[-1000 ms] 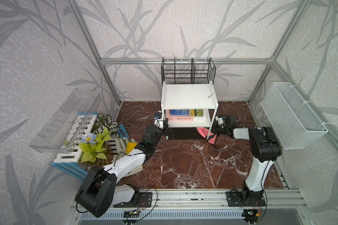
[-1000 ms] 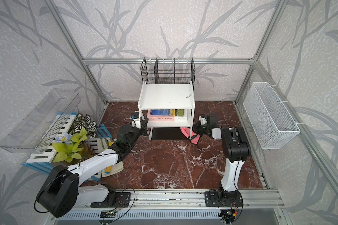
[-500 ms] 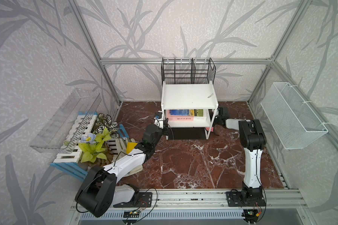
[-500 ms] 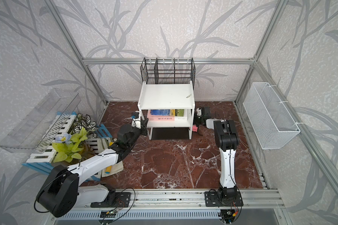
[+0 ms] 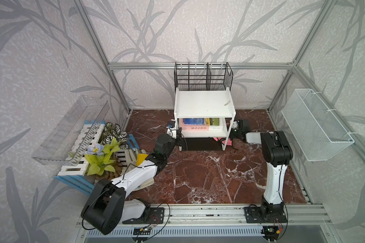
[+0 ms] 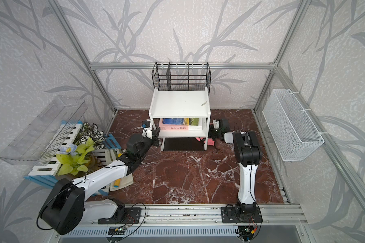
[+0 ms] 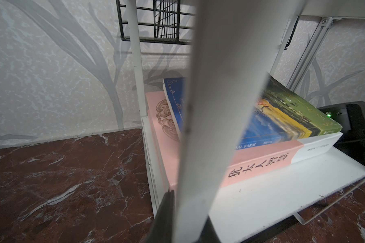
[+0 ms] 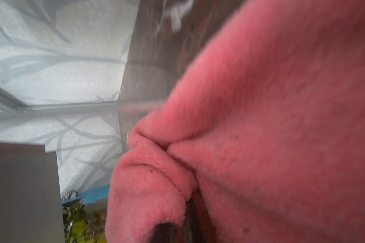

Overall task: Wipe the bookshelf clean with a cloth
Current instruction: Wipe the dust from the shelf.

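Observation:
The white bookshelf (image 5: 204,103) (image 6: 180,103) stands at the back middle, with stacked books (image 5: 200,124) (image 7: 278,126) on its middle board. My left gripper (image 5: 178,136) (image 6: 156,136) (image 7: 190,210) is shut on the shelf's front left post (image 7: 219,105). At the shelf's lower right side, my right gripper (image 5: 233,136) (image 6: 214,134) (image 8: 177,227) is shut on the pink cloth (image 5: 219,139) (image 6: 200,138) (image 8: 261,126). The cloth reaches under the lowest board beside the front right post and fills the right wrist view. A small scrap (image 5: 227,103) lies on the top board.
A black wire rack (image 5: 202,77) sits behind the shelf top. A white mesh basket (image 5: 316,124) hangs on the right wall, a clear tray (image 5: 72,130) on the left. A slatted crate with plants (image 5: 101,147) and a beige cloth with a yellow scoop (image 5: 140,156) are at the left.
My right arm swung back along the shelf's right side with the cloth, then came forward again; the cloth now lies low by the front right post. The left arm has not moved.

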{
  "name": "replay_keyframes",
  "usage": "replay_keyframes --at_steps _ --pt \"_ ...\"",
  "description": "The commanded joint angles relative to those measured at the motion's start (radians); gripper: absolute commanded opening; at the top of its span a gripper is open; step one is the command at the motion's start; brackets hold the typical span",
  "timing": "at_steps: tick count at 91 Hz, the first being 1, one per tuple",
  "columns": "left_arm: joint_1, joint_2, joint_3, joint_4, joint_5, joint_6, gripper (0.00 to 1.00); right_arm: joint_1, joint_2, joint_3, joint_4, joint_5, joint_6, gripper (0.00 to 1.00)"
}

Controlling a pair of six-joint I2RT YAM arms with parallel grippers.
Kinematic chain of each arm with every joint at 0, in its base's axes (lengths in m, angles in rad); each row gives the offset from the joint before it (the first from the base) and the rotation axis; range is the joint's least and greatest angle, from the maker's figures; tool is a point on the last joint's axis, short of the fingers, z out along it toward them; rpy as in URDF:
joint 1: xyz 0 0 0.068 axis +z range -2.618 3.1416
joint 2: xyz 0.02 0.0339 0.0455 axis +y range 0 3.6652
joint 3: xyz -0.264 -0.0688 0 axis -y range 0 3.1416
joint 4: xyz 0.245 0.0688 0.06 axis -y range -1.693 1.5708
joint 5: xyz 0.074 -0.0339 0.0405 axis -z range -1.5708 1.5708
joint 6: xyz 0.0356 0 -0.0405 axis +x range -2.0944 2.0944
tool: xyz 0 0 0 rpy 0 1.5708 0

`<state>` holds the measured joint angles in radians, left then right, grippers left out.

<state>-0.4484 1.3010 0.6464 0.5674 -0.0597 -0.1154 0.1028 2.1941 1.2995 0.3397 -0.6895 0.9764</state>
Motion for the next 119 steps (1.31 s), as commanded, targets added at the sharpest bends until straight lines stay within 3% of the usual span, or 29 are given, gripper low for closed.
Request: replay_keyframes --at_steps 1,38,62,76,85,99,119 --pt "0.060 0.120 0.083 -0.056 -0.098 -0.209 0.00 -0.020 0.044 0.135 0.018 0.107 0.026 0.00" --pt "0.062 0.103 0.081 -0.086 -0.143 -0.184 0.00 -0.061 -0.141 0.299 0.095 0.076 0.002 0.00" --pt "0.061 0.104 0.076 -0.081 -0.154 -0.181 0.00 -0.060 0.050 0.089 0.144 0.131 0.038 0.00" --pt "0.062 0.106 0.078 -0.081 -0.152 -0.178 0.00 -0.077 -0.004 -0.018 0.100 0.186 -0.015 0.00" --pt "0.062 0.105 0.078 -0.081 -0.155 -0.175 0.00 -0.087 -0.086 0.034 -0.007 0.229 -0.071 0.00" --pt "0.062 0.100 0.081 -0.083 -0.166 -0.171 0.00 -0.092 -0.127 0.231 -0.036 0.221 -0.014 0.00" --pt "0.061 0.092 0.077 -0.078 -0.167 -0.180 0.00 -0.049 -0.029 0.345 0.017 0.100 0.080 0.00"
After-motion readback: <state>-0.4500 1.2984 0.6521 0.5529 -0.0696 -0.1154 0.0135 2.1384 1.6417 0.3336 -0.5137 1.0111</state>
